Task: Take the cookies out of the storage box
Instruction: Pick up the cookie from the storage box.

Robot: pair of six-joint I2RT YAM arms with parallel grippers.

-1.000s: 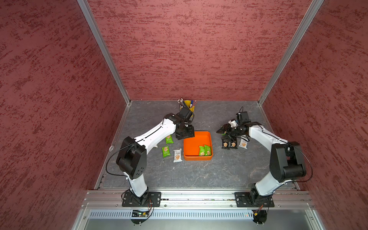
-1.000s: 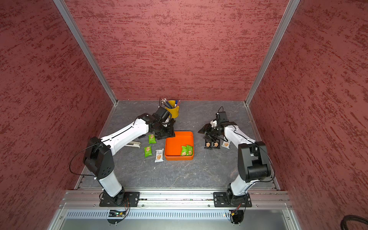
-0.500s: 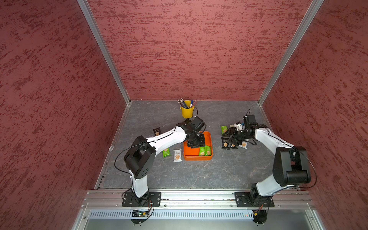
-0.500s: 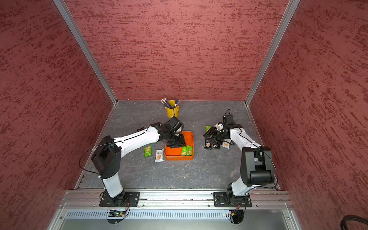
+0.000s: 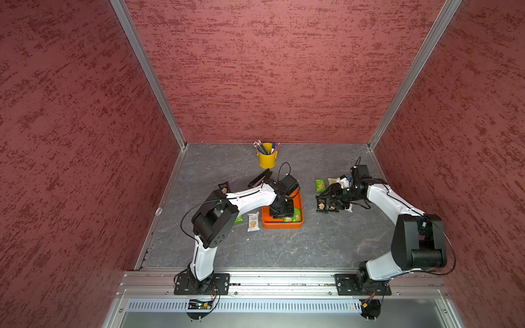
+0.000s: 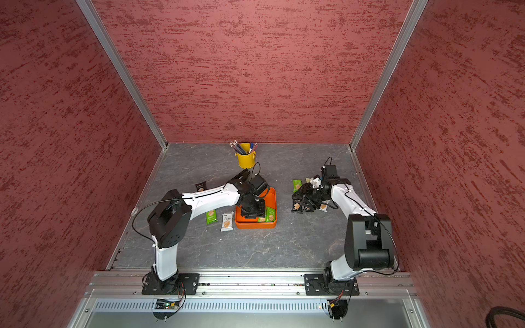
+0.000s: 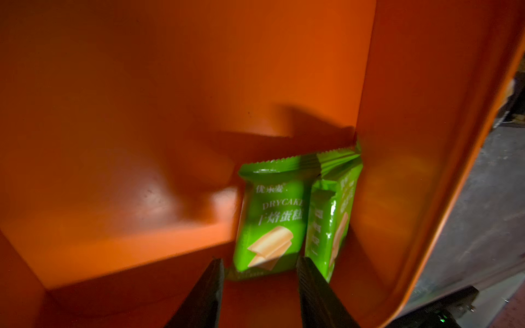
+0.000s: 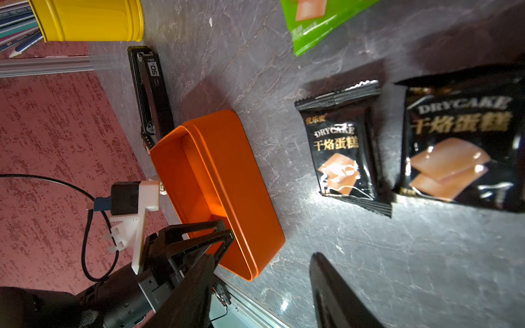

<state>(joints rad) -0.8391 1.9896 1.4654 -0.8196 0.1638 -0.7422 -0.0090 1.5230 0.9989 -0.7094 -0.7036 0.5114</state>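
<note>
The orange storage box (image 5: 281, 226) (image 6: 255, 226) sits mid-table. Two green cookies (image 7: 272, 215) (image 7: 332, 215) lie side by side in one corner of it, against its wall (image 7: 397, 142). My left gripper (image 7: 259, 259) (image 5: 281, 210) reaches down inside the box. Its jaws are apart, and the near end of one green packet lies between the tips, not pinched. My right gripper (image 8: 262, 255) (image 5: 329, 194) hovers open and empty over black cookies (image 8: 341, 153) (image 8: 460, 147) on the table right of the box.
A yellow pen bucket (image 5: 267, 159) stands at the back with a black folded tool (image 5: 260, 177) in front of it. Loose packets lie left of the box: white (image 5: 252, 221), green (image 6: 211, 217), black (image 5: 224, 187). Another green packet (image 5: 320, 185) lies beside the right group. Red walls enclose the table.
My left arm moved from above the back-left corner of the box down into the box, and its jaws narrowed. My right gripper drew back to the right, uncovering a green packet on the table.
</note>
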